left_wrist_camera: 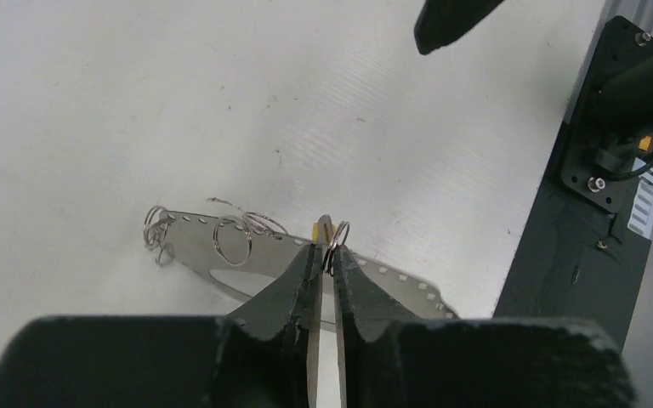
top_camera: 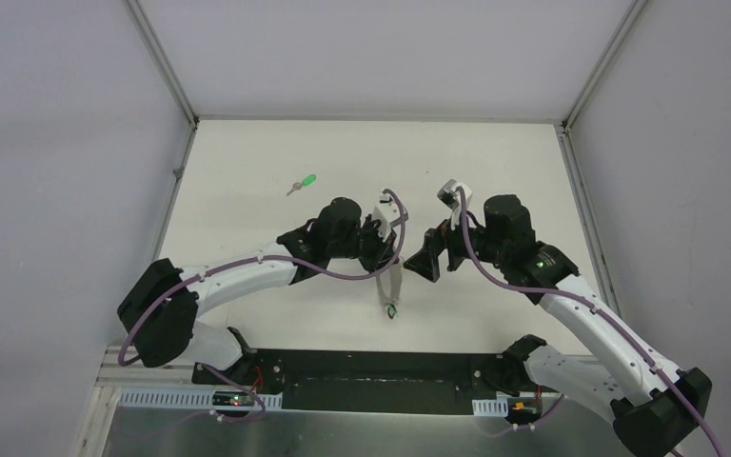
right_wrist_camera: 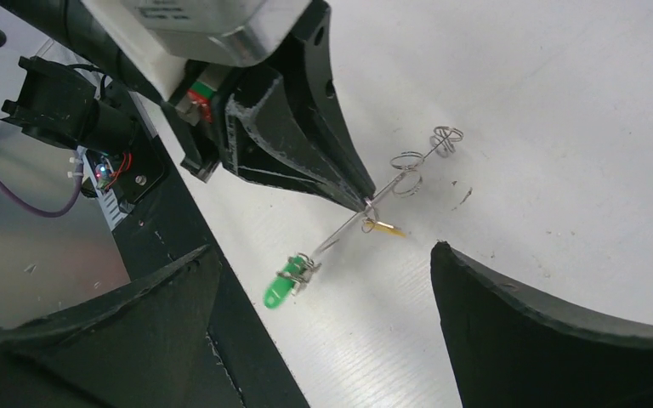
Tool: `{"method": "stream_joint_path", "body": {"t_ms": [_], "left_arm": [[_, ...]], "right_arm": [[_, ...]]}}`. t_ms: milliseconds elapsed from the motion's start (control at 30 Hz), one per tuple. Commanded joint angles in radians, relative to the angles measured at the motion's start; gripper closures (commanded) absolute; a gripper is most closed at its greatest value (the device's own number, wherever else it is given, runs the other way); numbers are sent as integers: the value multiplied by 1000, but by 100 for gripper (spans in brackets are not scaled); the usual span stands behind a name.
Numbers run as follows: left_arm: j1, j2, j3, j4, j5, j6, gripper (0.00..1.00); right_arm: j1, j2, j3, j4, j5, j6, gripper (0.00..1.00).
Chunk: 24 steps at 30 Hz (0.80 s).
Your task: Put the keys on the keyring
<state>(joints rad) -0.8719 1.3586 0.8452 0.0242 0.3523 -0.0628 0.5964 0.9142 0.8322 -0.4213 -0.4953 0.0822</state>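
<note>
The left fingers are pressing together, pinching the keyring by its thin wire and holding it steady over the tabletop, probably so that keys can be threaded on. A green key is hanging from it, and a yellow key is sticking out at the pinch. The right fingers are standing wide apart just beside the keyring. A second green key is lying well apart.

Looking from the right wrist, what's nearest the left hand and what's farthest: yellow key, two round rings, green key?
1. Small yellow-headed metal key: beside the left hand gripping the keyring.
2. Two round grey wire rings: just beyond, upper right.
3. Bright green-headed metal key: lower left, farthest.
</note>
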Motion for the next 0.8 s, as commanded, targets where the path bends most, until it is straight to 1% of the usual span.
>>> {"method": "stream_joint_path", "body": {"t_ms": [0, 33, 133, 300, 433, 500, 567, 600, 700, 767], "left_arm": [[-7, 72, 51, 123, 25, -52, 84], [-7, 88, 57, 137, 23, -64, 77], [-7, 115, 70, 173, -10, -95, 62], [-7, 102, 75, 227, -52, -102, 50], [-4, 38, 61, 212, -123, -94, 42], [-4, -2, 50, 168, -173, -107, 34], [-2, -46, 47, 93, -251, -145, 25], [-3, -68, 48, 41, -289, -168, 18], [-1, -131, 50, -120, -372, -250, 2], [3, -171, 36, -194, -386, -307, 1]], "right_arm": [[-15, -42, -10, 6, 29, 23, 4], [-18, -47, -12, 2, 32, 23, 4], [-22, -61, -21, -8, 43, 25, 4], [-28, -73, -32, -22, 89, 43, 4], [-30, -65, -24, -51, 180, 91, 2], [-30, -54, -13, -89, 244, 129, 0], [-31, -44, -3, -128, 319, 180, 0], [-32, -39, 3, -151, 339, 204, 0], [-33, -32, 22, -218, 344, 214, 0], [-32, -26, 34, -287, 415, 284, 0]]}}
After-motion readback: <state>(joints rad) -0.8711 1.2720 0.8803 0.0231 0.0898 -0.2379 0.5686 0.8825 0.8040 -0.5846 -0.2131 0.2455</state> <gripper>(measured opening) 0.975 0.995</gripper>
